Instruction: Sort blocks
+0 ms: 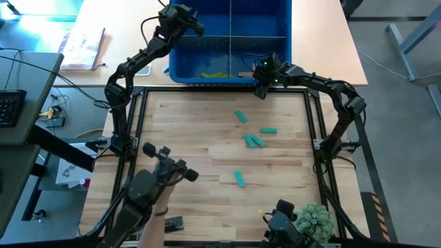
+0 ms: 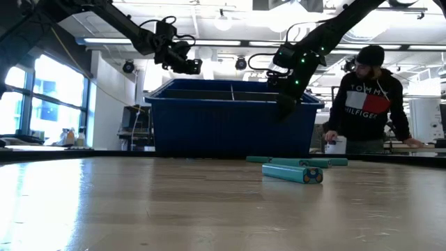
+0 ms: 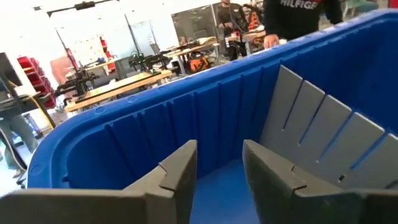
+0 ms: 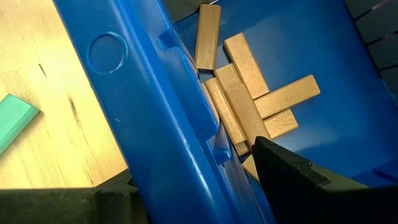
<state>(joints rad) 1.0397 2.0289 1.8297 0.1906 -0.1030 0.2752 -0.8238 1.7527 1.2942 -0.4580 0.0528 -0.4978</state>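
Several teal blocks lie flat on the wooden table: one [image 1: 240, 116], one [image 1: 269, 129], a pair [image 1: 253, 140] and one [image 1: 239, 179]. A blue bin [image 1: 207, 52] with grey dividers stands at the far edge. It holds yellow-green blocks [image 1: 213, 74] and a heap of tan blocks [image 4: 249, 99]. My left gripper [image 3: 217, 180] hovers open and level over the bin's left part [image 1: 193, 24], nothing between its fingers. My right gripper [image 1: 263, 84] is at the bin's near wall. My right gripper straddles the bin's near wall [image 4: 186, 162], one finger [image 4: 292, 180] inside above the tan blocks and one [image 4: 68, 205] outside over the table. It comes slanting down from the right near side. The wall fills the gap between the fingers. The bin stands on the table.
A black rail [image 1: 138, 117] frames the wooden work area. Two more dark arm units [image 1: 165, 169] and a green tuft [image 1: 313, 219] sit at the near edge. Beyond the table a person [image 2: 366, 97] stands at a bench. Bare wood lies left of the teal blocks.
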